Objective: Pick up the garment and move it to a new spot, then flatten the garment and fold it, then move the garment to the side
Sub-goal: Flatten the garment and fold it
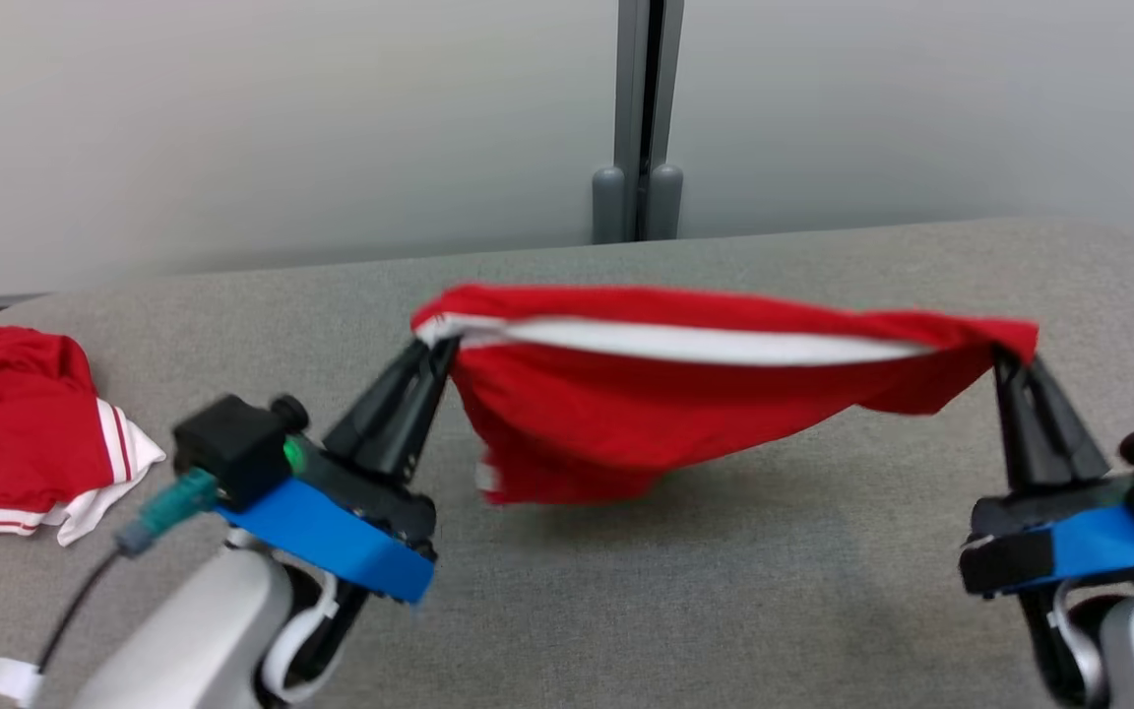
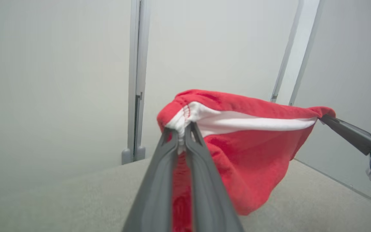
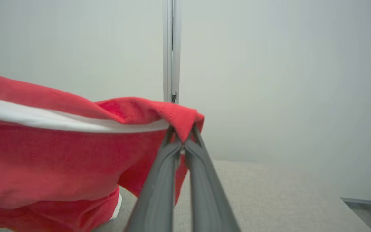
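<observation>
Red garment (image 1: 626,414) with white band hangs stretched between both hands, above grey table (image 1: 724,591); middle sags, lower edge blurred. Shadow on table beneath sag. Left hand (image 1: 436,347) clamped on white-banded end; fingers (image 2: 155,190) pinch cloth, seen close in left wrist view. Right hand (image 1: 1006,359) clamped on opposite red end. Second red-and-white garment (image 1: 16,433) lies on table at far left, well apart.

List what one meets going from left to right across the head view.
second red garment → left gripper → hanging red garment → right gripper
</observation>
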Robot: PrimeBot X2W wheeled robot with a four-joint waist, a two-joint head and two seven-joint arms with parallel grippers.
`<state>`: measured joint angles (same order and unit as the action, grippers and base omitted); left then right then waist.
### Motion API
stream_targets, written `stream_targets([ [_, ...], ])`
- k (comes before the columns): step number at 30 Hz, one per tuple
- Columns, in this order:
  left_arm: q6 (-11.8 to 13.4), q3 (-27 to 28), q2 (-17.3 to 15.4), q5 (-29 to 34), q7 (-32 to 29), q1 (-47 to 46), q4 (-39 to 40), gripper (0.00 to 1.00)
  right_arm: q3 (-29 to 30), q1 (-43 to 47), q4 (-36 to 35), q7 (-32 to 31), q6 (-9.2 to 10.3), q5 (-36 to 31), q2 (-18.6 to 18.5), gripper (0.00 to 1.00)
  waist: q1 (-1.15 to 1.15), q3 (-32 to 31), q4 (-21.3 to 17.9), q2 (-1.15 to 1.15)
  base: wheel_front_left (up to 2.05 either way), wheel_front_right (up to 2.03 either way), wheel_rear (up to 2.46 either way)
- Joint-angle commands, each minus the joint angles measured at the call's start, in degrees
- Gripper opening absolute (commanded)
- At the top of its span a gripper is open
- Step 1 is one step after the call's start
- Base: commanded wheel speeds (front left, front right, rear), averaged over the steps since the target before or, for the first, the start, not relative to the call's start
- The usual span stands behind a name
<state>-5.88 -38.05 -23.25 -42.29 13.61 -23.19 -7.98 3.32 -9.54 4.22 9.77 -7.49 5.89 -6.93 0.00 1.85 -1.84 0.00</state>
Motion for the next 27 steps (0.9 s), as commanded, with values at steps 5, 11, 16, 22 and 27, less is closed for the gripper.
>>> stream_targets([
  [5, 2.6, 3.2, -5.2, 0.7, -4.1, -3.3, 14.1, 0.0, 0.0, 0.3, -14.0, -6.7, 0.0, 2.5, -2.2, 0.0, 0.0, -1.9, -1.2, 0.0, 0.0, 0.0, 0.0],
  [11, 4.1, 5.6, -9.1, -1.4, -11.8, -8.1, 25.3, 0.0, -0.4, -0.5, -25.8, -15.2, 0.0, 5.2, -2.8, 0.0, 0.0, -0.6, -2.1, 0.0, 0.0, 0.0, 0.0],
  [16, 3.1, 6.5, -9.1, -3.9, -15.8, -13.5, 22.7, 0.0, -1.6, -5.1, -24.6, -19.1, 0.0, 6.4, -3.4, 0.0, 0.0, 3.0, -3.2, 0.0, 0.0, 0.0, 0.0],
  [22, 0.9, 6.9, -7.1, -4.0, -18.5, -25.4, 12.5, 0.0, -3.1, -20.0, -14.3, -20.6, 0.0, 6.2, -6.2, 0.0, 0.0, 8.7, -4.9, 0.0, 0.0, 0.0, 0.0],
  [27, -0.1, 7.5, -3.5, -1.8, -15.9, -36.9, 3.2, 0.0, -2.2, -33.9, -5.2, -17.2, 0.0, 3.0, -5.9, 0.0, 0.0, 13.2, -5.7, 0.0, 0.0, 0.0, 0.0],
])
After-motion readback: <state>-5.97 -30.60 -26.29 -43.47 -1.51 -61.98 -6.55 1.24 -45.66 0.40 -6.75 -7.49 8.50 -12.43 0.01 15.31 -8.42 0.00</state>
